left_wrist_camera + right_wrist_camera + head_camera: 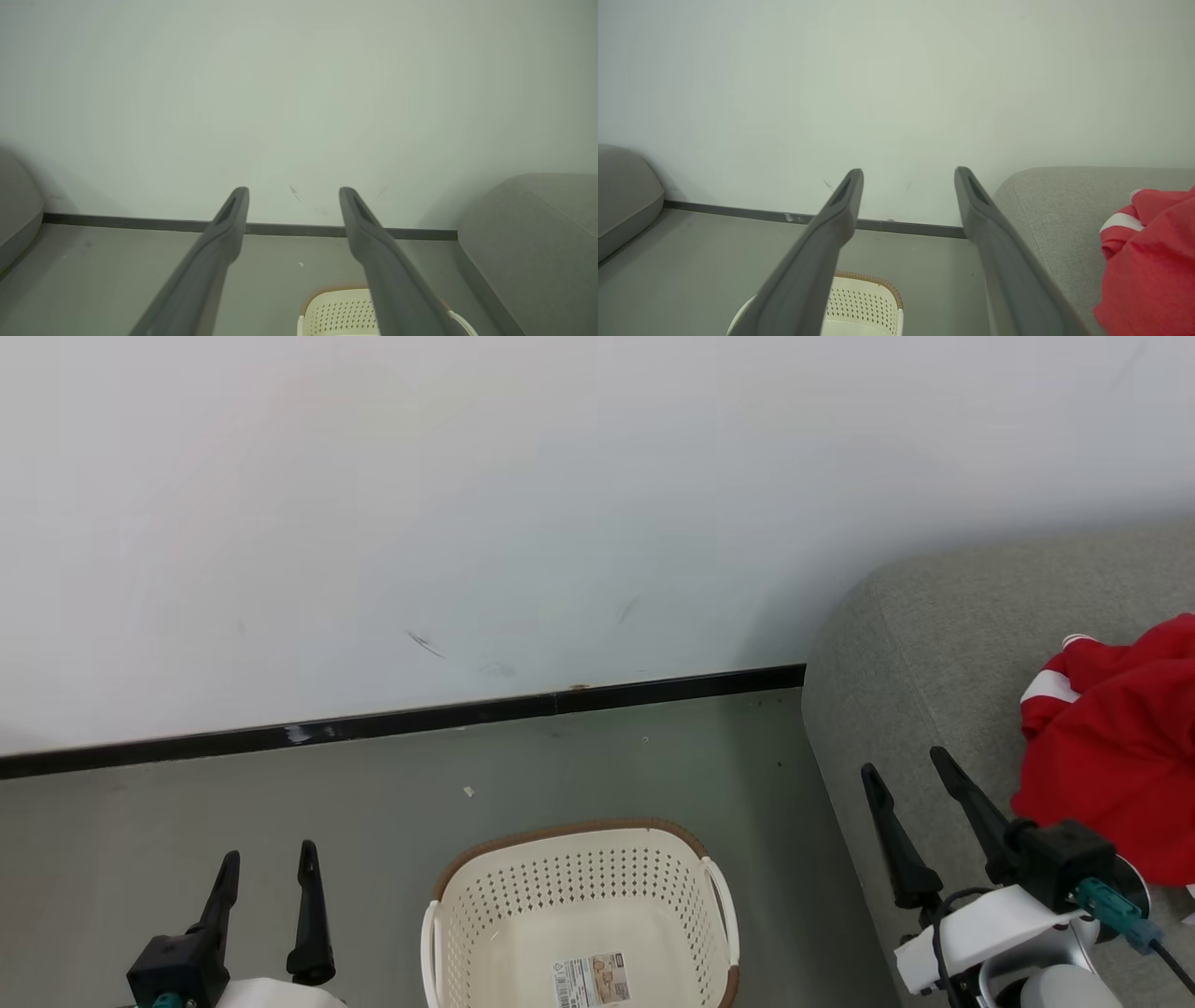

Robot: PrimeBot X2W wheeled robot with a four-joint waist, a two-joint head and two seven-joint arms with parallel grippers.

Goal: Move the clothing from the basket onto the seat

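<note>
- The clothing (1120, 747), bright red with a white stripe, lies bunched on the seat (934, 635) at about 3 o'clock in the head view. It reaches past the frame edge there.
- The basket (579, 882) stands on the floor (280, 803) at 6 o'clock, just beside the seat's flank. Its perforated walls and the bottom with the paper label (590, 980) show bare. The near part is cut off by the frame, so I cannot tell whether anything is left there.
- The left fingers (311, 915), at 7 o'clock, are spread wide and hold nothing.
- The right fingers (976, 807), at 4 o'clock over the seat's edge, are also spread wide and empty. They are close to the red fabric at its 9 o'clock side but not touching it.
- Judged from this, the transfer looks still to be done.
- The next move calls for a grip on the red clothing, to bring it from the seat into the basket.
</note>
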